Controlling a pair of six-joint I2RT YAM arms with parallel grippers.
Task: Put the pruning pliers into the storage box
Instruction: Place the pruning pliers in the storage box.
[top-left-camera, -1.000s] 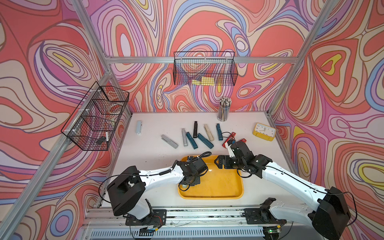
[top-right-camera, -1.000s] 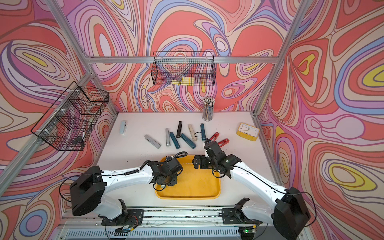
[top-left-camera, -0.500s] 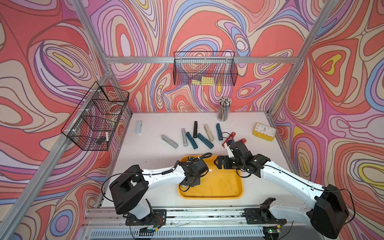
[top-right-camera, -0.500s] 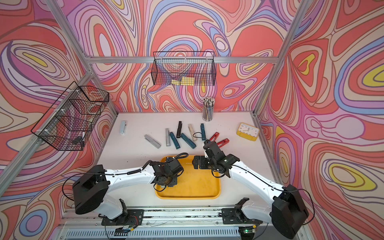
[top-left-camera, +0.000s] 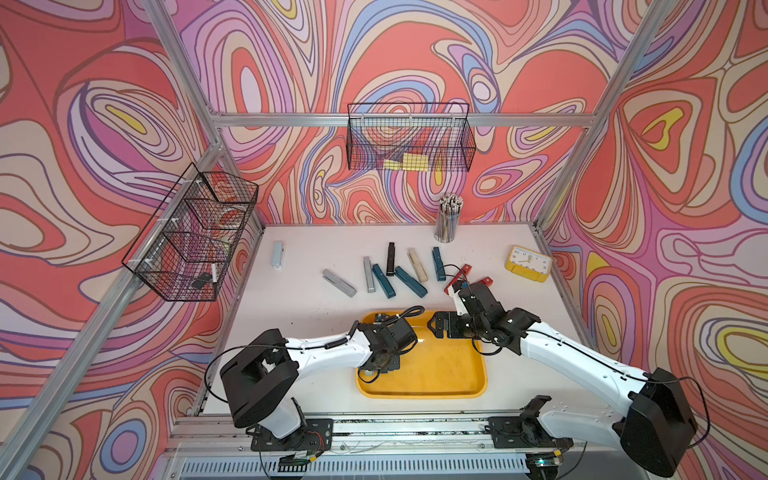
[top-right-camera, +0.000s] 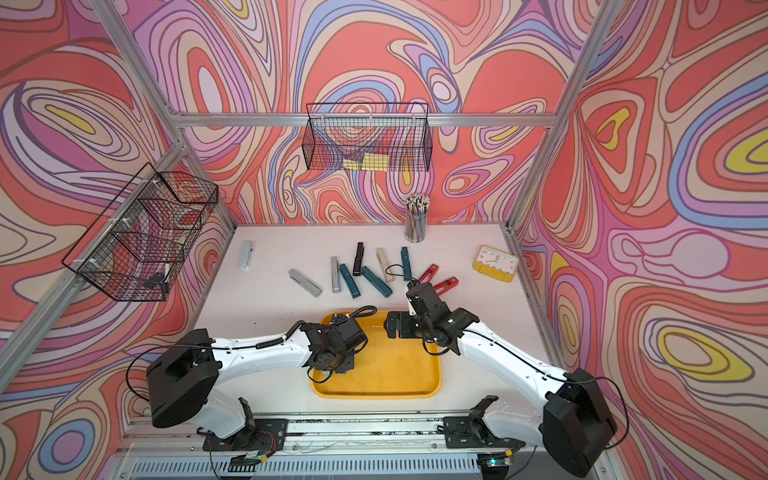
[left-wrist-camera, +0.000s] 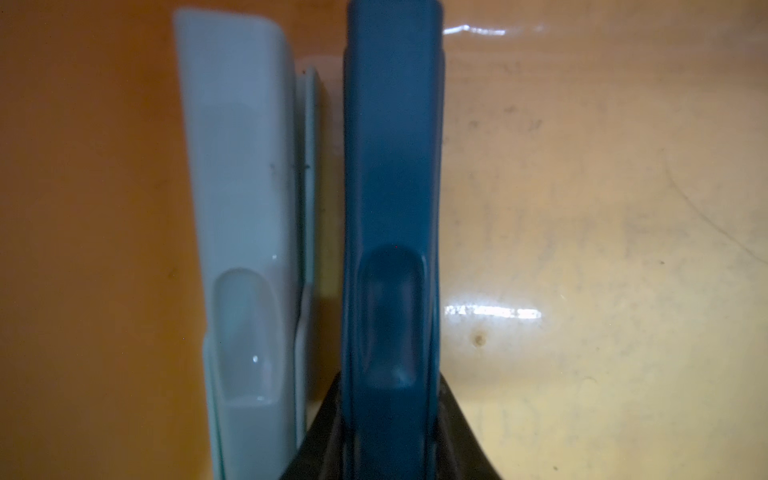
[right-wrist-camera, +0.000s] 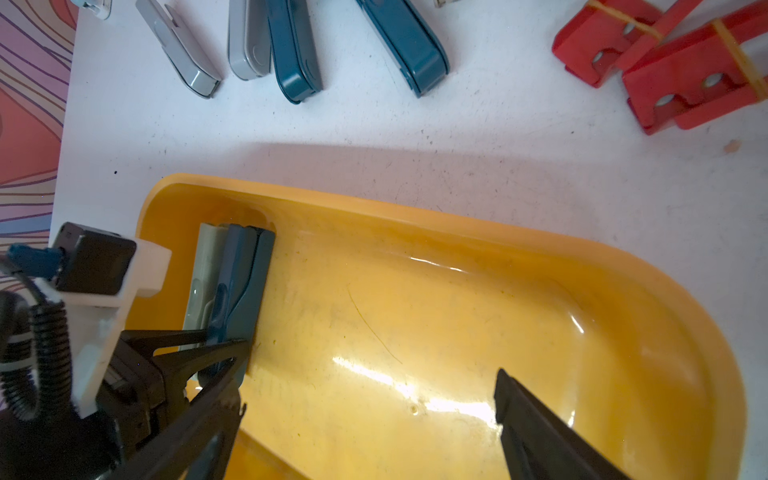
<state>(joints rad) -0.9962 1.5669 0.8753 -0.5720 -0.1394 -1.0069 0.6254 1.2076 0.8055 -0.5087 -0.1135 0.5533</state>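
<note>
My left gripper (right-wrist-camera: 226, 336) is closed down narrow on the near end of the teal pliers (left-wrist-camera: 390, 166), one finger on each side. It holds them inside the yellow tray (right-wrist-camera: 415, 216), at its far-left corner. The pliers run straight out ahead of that gripper. Their long axis lies parallel to the tray's short left wall, and the free tip points at the tray's far rim, stopping just short of it. I cannot tell whether they rest on the tray floor or hang just above it. The pale green pliers (left-wrist-camera: 241, 166) lie just beside them, between them and the tray's left wall, parallel and pointing the same way. My right gripper (right-wrist-camera: 370, 374) hovers over the tray near its far rim, jaws spread wide, holding nothing. Beyond that rim, more lie loose on the table (right-wrist-camera: 457, 124) — grey pliers (right-wrist-camera: 183, 50) and red pliers (right-wrist-camera: 685, 79) among them.
</note>
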